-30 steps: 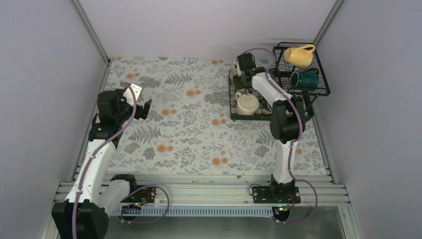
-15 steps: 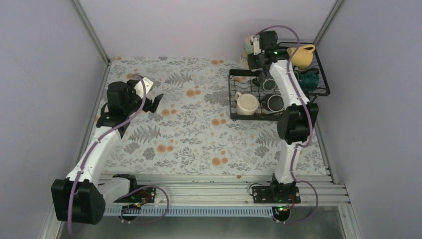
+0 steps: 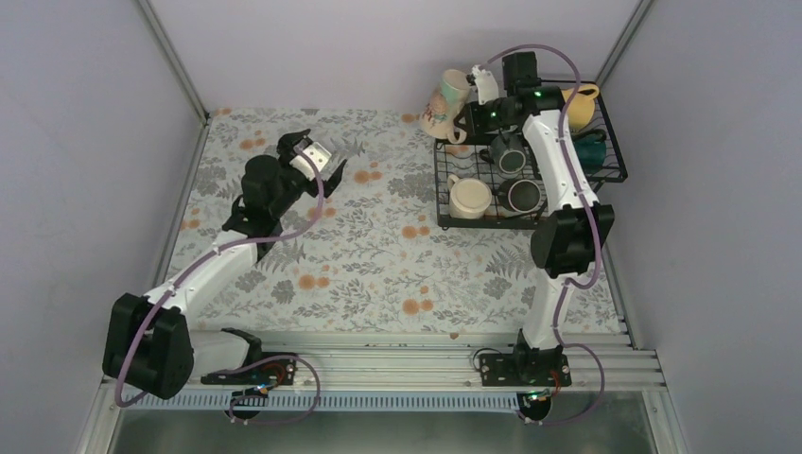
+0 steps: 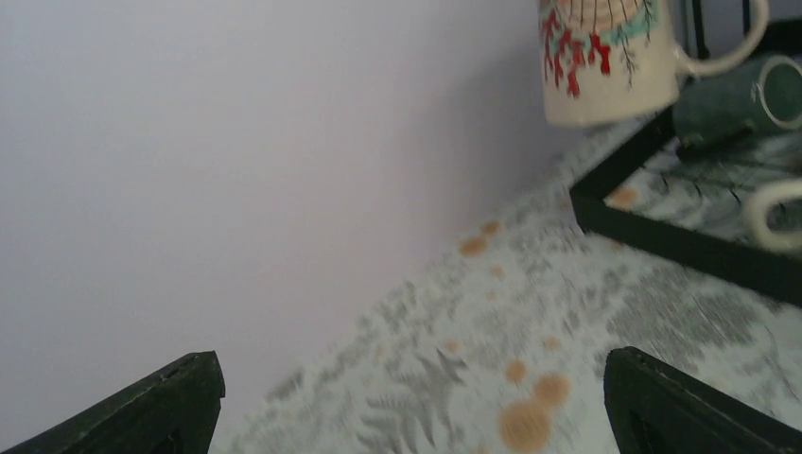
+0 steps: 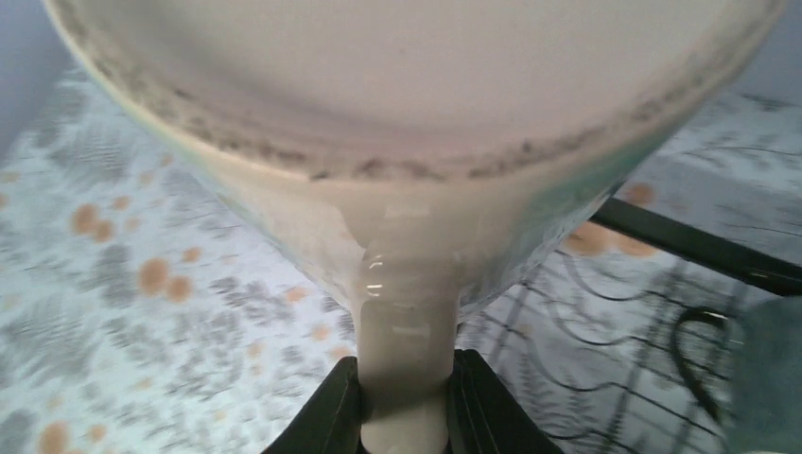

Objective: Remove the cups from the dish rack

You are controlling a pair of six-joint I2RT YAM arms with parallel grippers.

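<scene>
Reaches the right arm tall over the dish rack [image 3: 439, 194], elbow at its near edge, wrist above its far left corner. Pinches the right gripper [image 5: 404, 397] on the handle of the printed cream mug [image 3: 443, 102], raised clear of the dish rack. Stretches the left arm forward, well left of the dish rack, with the left gripper [image 3: 320, 153] spread wide and aimed toward it.

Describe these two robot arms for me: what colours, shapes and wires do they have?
They match: the left arm and right arm have slim white links between chunky black joints, each trailed by a looping purple cable. The jaws are two black, wedge-shaped fingers. A small green light glows near the right wrist.
</scene>
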